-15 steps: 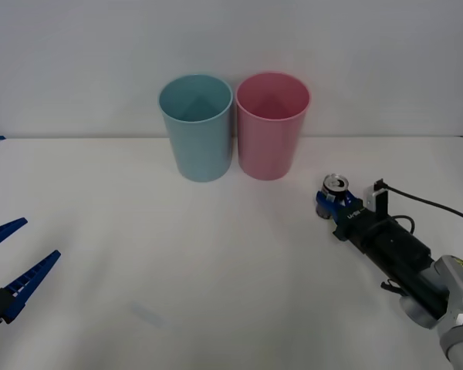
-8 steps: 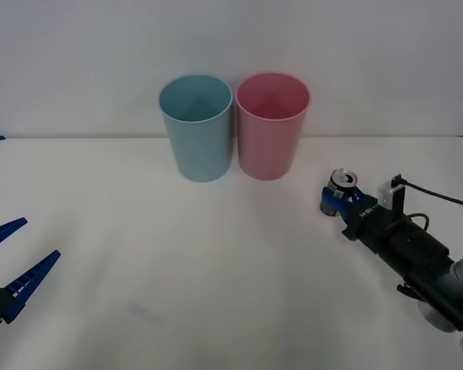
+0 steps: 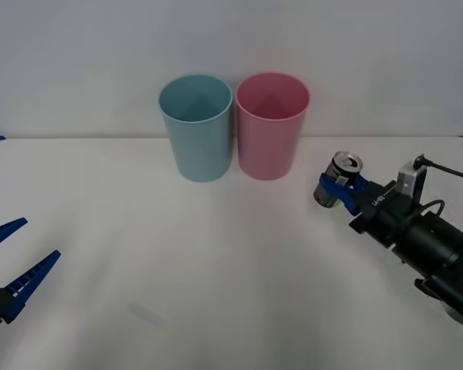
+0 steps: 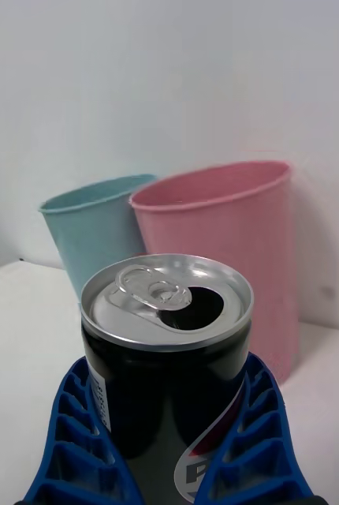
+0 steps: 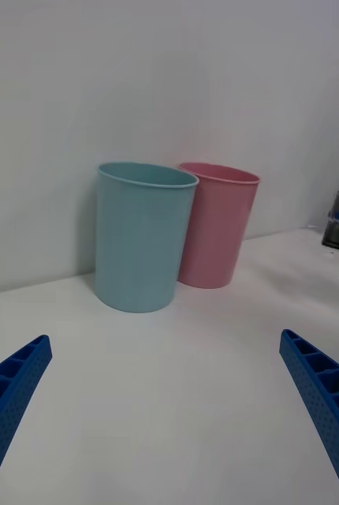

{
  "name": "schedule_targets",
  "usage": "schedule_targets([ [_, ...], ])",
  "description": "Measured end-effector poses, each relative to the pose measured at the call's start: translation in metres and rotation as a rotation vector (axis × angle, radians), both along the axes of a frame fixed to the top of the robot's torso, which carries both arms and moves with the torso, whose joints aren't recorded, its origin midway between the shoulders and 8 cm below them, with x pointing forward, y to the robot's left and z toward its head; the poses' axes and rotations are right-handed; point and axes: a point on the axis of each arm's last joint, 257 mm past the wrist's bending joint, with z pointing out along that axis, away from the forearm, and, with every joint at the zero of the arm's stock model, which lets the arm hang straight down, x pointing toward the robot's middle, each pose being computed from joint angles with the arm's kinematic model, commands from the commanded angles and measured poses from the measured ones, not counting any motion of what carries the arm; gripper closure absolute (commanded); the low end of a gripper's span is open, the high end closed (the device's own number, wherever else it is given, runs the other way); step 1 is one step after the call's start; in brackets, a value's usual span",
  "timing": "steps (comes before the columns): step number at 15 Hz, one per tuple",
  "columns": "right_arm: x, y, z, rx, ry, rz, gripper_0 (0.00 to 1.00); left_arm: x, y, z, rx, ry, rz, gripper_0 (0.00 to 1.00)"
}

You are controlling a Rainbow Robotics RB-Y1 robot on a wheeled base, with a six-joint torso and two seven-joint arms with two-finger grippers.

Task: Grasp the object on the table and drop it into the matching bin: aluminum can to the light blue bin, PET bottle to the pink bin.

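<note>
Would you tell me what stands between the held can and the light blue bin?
In the front view, the pink bin stands between the can and light blue bin.

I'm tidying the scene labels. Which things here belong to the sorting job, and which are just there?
Part of the job:
- aluminum can, held in the right hand
- light blue bin, its target
- pink bin
- table

Just there:
- left hand, open and idle at the table's left
</note>
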Motion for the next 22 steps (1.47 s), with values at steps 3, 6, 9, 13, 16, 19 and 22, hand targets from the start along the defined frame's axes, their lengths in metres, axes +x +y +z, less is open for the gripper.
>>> schedule_targets([
  [3, -0.008, 0.013, 0.032, 0.052, -0.006, 0.054, 1.00, 0.000, 0.000, 0.000, 0.000, 0.000, 0.000, 0.00],
  [6, -0.009, 0.031, 0.062, 0.087, -0.020, 0.111, 1.00, 0.000, 0.000, 0.000, 0.000, 0.000, 0.000, 0.00],
  [9, 0.002, 0.055, 0.097, 0.073, -0.077, 0.162, 1.00, 0.000, 0.000, 0.000, 0.000, 0.000, 0.000, 0.00],
  [13, 0.017, 0.086, 0.132, 0.058, -0.126, 0.188, 1.00, 0.000, 0.000, 0.000, 0.000, 0.000, 0.000, 0.00],
  [16, 0.027, 0.110, 0.146, 0.039, -0.147, 0.194, 1.00, 0.000, 0.000, 0.000, 0.000, 0.000, 0.000, 0.00],
  [19, 0.044, 0.138, 0.157, 0.005, -0.156, 0.224, 1.00, 0.000, 0.000, 0.000, 0.000, 0.000, 0.000, 0.00],
  [22, 0.073, 0.161, 0.165, -0.041, -0.155, 0.240, 1.00, 0.000, 0.000, 0.000, 0.000, 0.000, 0.000, 0.00],
])
